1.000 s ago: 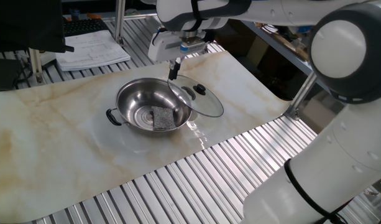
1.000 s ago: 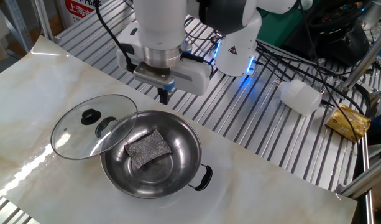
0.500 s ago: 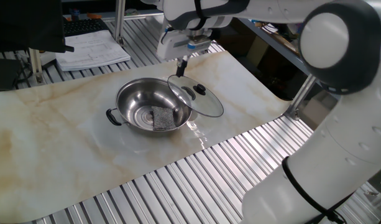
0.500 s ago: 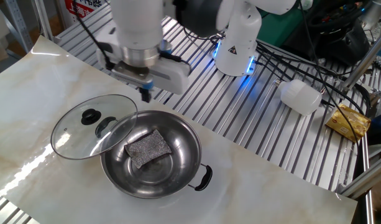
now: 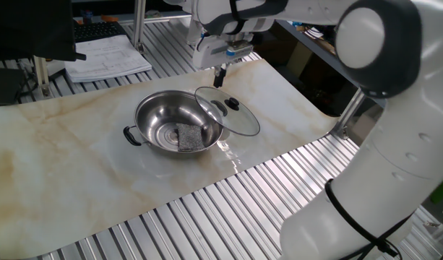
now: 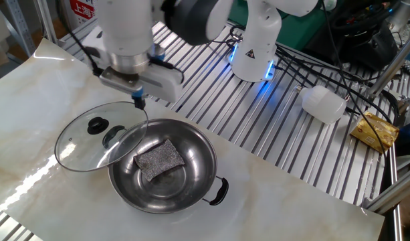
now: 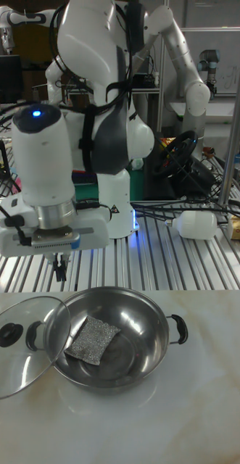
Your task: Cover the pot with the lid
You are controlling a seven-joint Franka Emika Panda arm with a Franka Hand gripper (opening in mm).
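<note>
Pincer (image 6: 138,102): fingers together, empty, raised above lid's far edge. Lid (image 6: 97,134): tilted, leaning on pot rim, lower edge on marble tabletop (image 6: 31,87). Pot (image 6: 166,165): uncovered, holding grey scouring pad (image 6: 159,158).

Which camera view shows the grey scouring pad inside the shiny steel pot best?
The other fixed view: the grey scouring pad lies fully visible from above. In the tall fixed view it appears flatter; in one fixed view it is small and partly behind the pot's rim.

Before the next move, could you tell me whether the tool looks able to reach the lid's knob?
Probably yes: the tool hangs above the lid, and nothing stands over its knob.
</note>
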